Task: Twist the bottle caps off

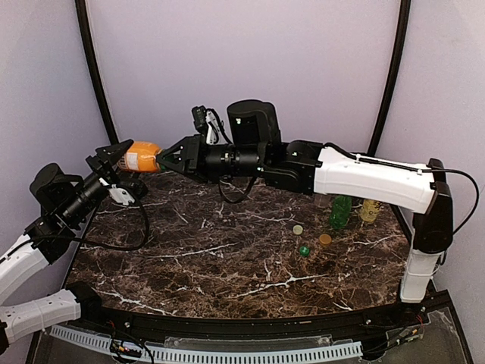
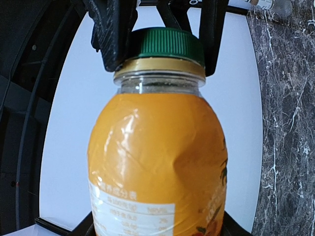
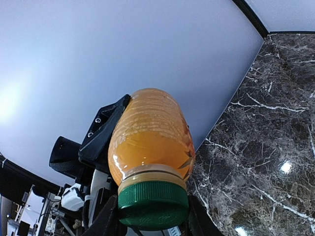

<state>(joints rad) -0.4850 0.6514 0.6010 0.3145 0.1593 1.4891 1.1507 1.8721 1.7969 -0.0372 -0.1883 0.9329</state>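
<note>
My left gripper [image 1: 129,161] is shut on the short orange bottle [image 1: 142,157] and holds it on its side in the air above the table's far left corner. The bottle fills the left wrist view [image 2: 157,162]. My right gripper [image 1: 164,158] is shut on the bottle's green cap [image 2: 167,45], with a finger on each side of it. The cap [image 3: 153,204] and bottle [image 3: 150,132] also show in the right wrist view. The all-green bottle [image 1: 339,211] and the pale yellow bottle [image 1: 369,210] stand at the far right, without caps. The clear bottle with the brown label is hidden.
Three loose caps lie on the dark marble table [image 1: 212,265] right of centre: a pale one [image 1: 298,229], a green one [image 1: 304,250] and an orange one [image 1: 324,239]. My right arm [image 1: 364,178] stretches across the back of the table. Lilac walls close in the back.
</note>
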